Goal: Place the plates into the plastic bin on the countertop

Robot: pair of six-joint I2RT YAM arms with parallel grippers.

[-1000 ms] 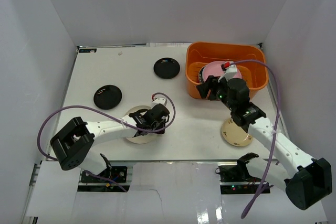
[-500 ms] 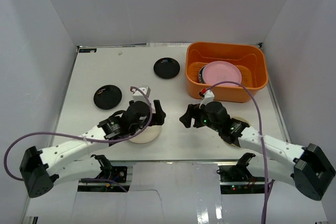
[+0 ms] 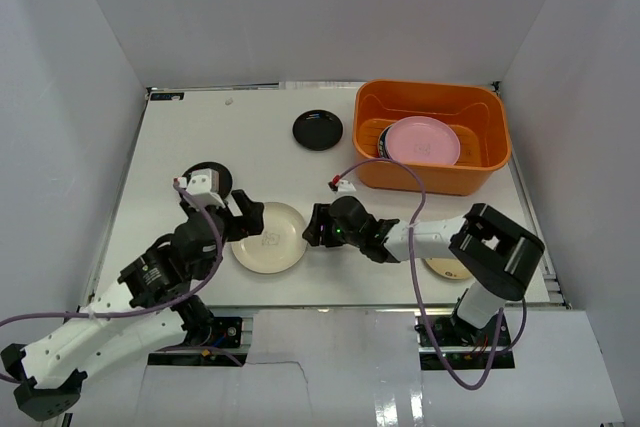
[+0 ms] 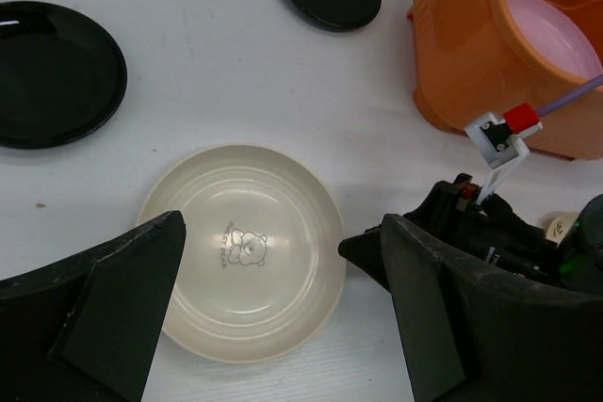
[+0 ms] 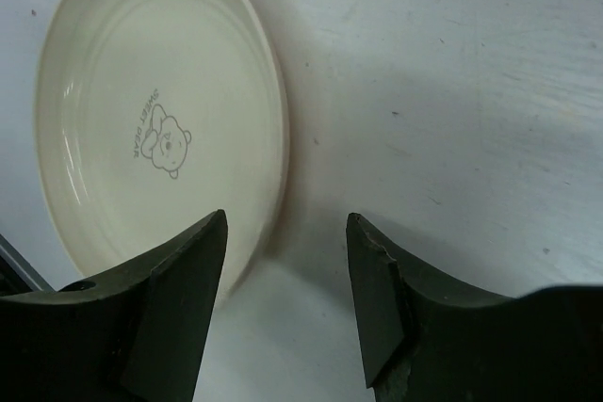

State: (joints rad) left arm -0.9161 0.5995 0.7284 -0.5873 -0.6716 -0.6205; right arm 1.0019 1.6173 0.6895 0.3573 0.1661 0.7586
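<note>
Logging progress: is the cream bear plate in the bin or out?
Out. The cream bear plate lies flat on the countertop, well left of the bin.

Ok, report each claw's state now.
Left claw: open, empty, over the cream plate.
Right claw: open, empty, at that plate's rim.

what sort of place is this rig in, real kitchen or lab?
Most likely a lab test booth, not a real kitchen. Plain white walls box in a white tabletop, two robot arms are mounted at its near edge, and the only props are small plates and an orange bin.
</note>
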